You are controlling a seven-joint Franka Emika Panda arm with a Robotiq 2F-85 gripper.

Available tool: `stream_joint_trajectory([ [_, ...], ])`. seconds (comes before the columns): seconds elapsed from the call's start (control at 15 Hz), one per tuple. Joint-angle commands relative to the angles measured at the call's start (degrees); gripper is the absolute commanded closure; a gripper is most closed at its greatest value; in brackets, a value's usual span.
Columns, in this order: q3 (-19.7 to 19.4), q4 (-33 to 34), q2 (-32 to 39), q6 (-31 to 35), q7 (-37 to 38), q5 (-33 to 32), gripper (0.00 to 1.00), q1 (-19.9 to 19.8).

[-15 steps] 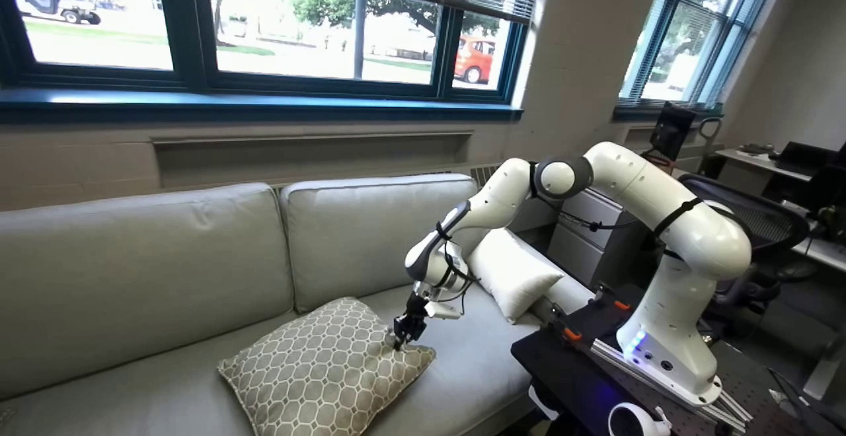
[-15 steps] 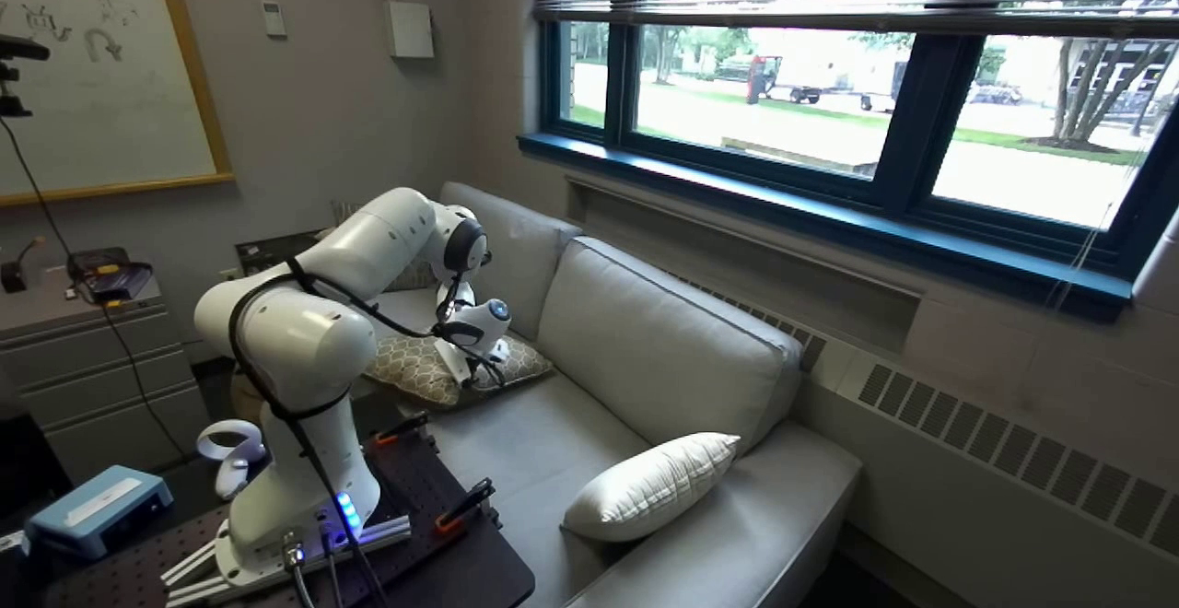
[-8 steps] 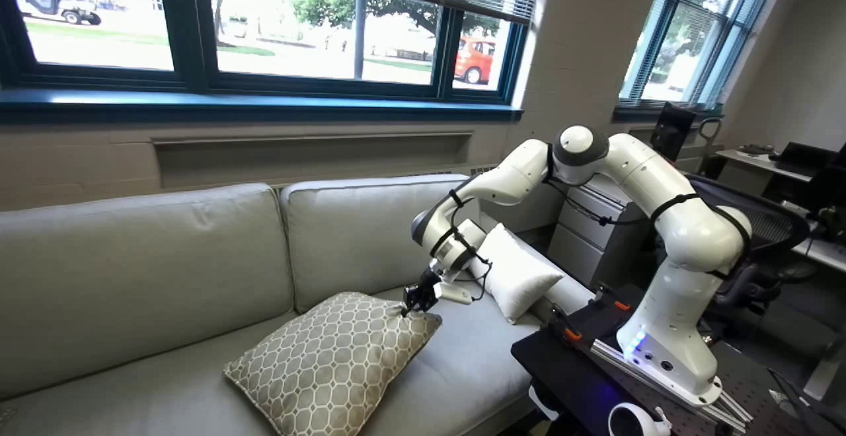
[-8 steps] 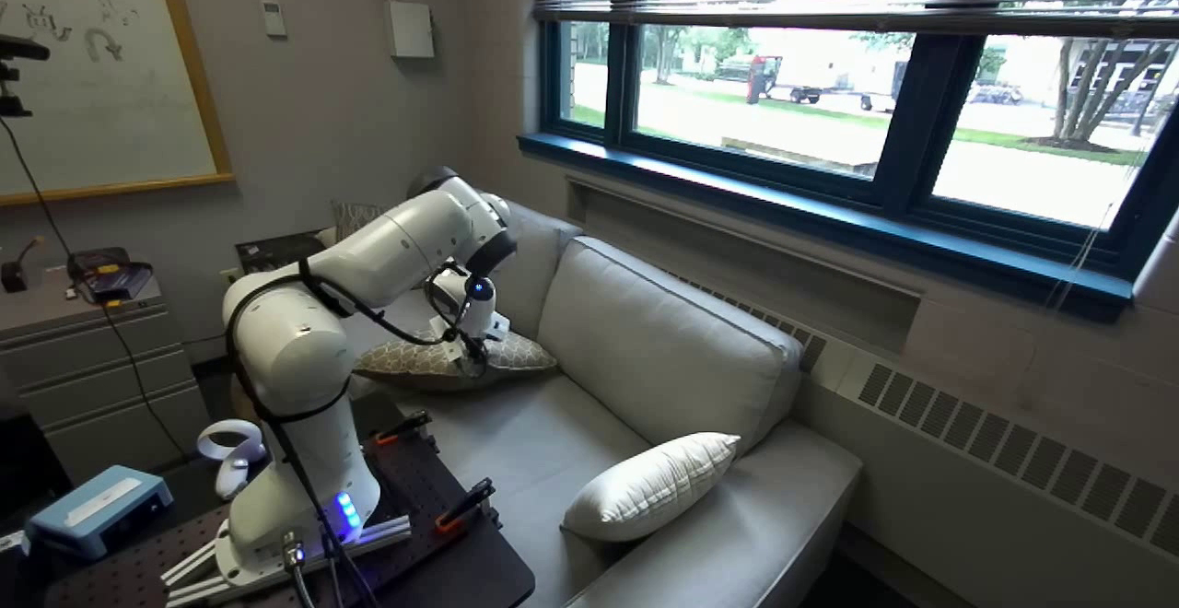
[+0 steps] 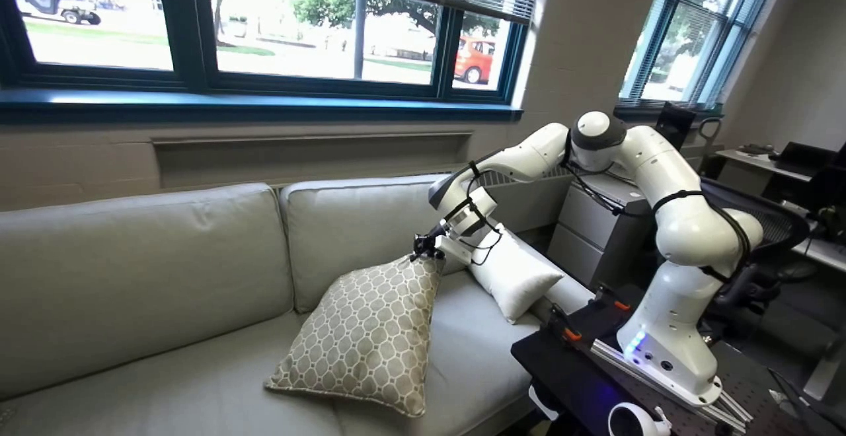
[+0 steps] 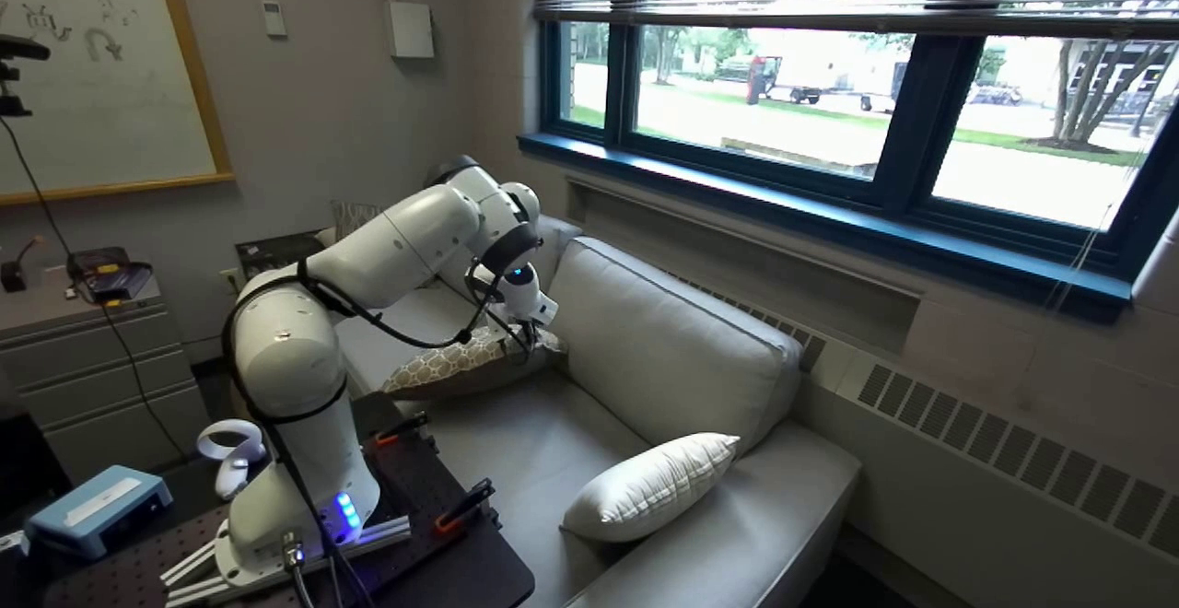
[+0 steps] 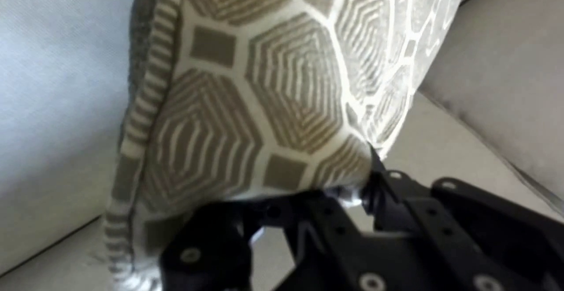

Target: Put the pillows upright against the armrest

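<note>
Daylit blue-framed windows (image 5: 277, 26) stand above a pale grey couch (image 5: 244, 257).

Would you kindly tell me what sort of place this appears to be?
Probably an office or lab with a seating corner, judging by the whiteboard, the drawer cabinet and the pale couch.

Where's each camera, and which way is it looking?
An exterior view: in front of the couch, facing its back cushions and the window; shows the arm, from base to gripper.
An exterior view: beyond the armrest, looking along the couch; shows arm and base, the gripper hard to see.
Wrist view: on the wrist, facing the tan pillow the gripper pinches; shows only part of the gripper.
Both exterior views share the arm, tan pillow and white pillow.
</note>
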Motion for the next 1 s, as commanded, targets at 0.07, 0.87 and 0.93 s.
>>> stream_joint_trajectory([
  [0.07,-6.83,-1.73,-8.28,-0.05,15.55,-4.96,0.91,1.46],
  [0.87,-47.96,-7.32,-24.6,0.23,35.88,4.88,0.98,31.28],
  [0.93,-52.85,-10.64,-25.58,0.18,37.7,4.17,0.9,36.39],
])
